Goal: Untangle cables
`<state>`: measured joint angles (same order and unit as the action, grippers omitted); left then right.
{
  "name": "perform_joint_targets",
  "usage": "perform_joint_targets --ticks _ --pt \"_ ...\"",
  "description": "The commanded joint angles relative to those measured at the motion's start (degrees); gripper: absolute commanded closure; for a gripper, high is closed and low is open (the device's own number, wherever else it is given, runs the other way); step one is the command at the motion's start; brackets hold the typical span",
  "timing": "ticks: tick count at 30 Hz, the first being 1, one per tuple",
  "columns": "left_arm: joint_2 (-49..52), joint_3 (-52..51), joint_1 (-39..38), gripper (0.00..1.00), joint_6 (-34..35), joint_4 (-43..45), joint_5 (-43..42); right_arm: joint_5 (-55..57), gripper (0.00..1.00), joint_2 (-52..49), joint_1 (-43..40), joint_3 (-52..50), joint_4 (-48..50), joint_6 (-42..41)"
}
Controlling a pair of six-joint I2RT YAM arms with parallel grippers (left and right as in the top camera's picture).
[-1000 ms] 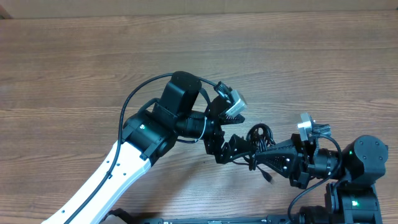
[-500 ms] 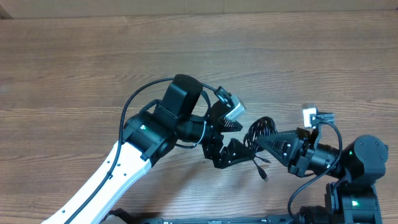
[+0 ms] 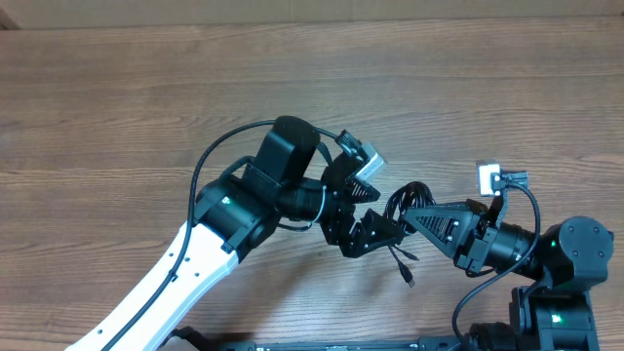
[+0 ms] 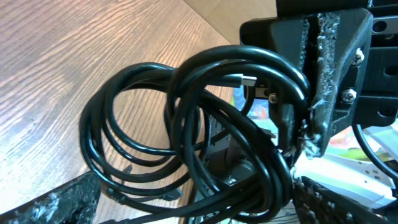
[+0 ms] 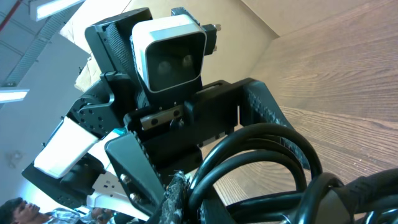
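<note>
The cables [image 3: 408,203] are a bundle of thin black loops held well above the wooden table, between my two grippers. Two loose plug ends hang down below it. My right gripper [image 3: 419,216] is shut on the bundle from the right. It shows in the left wrist view [image 4: 323,68], pinching several strands. My left gripper [image 3: 382,232] is open, its fingers spread on either side of the loops [image 4: 186,124]. In the right wrist view the cables [image 5: 267,149] curve past my right gripper [image 5: 211,208], with the left gripper [image 5: 186,124] facing close behind.
The wooden table [image 3: 146,97] stretches far to the left and back. The white left arm [image 3: 185,263] crosses the front left. The right arm's base [image 3: 565,263] stands at the front right corner.
My right gripper has moved back slightly with the bundle. The loose plug ends still dangle. My left gripper has hardly moved.
</note>
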<state>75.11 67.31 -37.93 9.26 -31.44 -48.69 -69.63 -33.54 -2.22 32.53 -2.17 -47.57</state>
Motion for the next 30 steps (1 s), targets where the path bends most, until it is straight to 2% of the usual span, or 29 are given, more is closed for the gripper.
perform_joint_targets --ticks 1,8,15,23,30 --pt "0.13 0.68 -1.53 0.07 2.29 0.46 1.84 0.37 0.96 0.35 -0.04 0.33 0.61 -0.46" --pt "2.03 0.68 -2.56 0.2 5.18 0.39 6.12 -0.57 0.96 0.35 -0.04 0.33 0.59 -0.44" --pt "2.25 0.68 -0.52 0.43 7.69 0.15 7.3 -1.64 0.96 0.35 -0.04 0.33 0.42 0.02" --pt "2.25 0.68 2.82 0.5 11.08 0.22 7.19 -3.3 0.96 0.35 -0.04 0.33 0.42 1.36" --pt "2.4 0.68 2.49 0.48 11.56 0.66 7.34 -3.58 0.96 0.35 -0.04 0.33 0.44 1.31"
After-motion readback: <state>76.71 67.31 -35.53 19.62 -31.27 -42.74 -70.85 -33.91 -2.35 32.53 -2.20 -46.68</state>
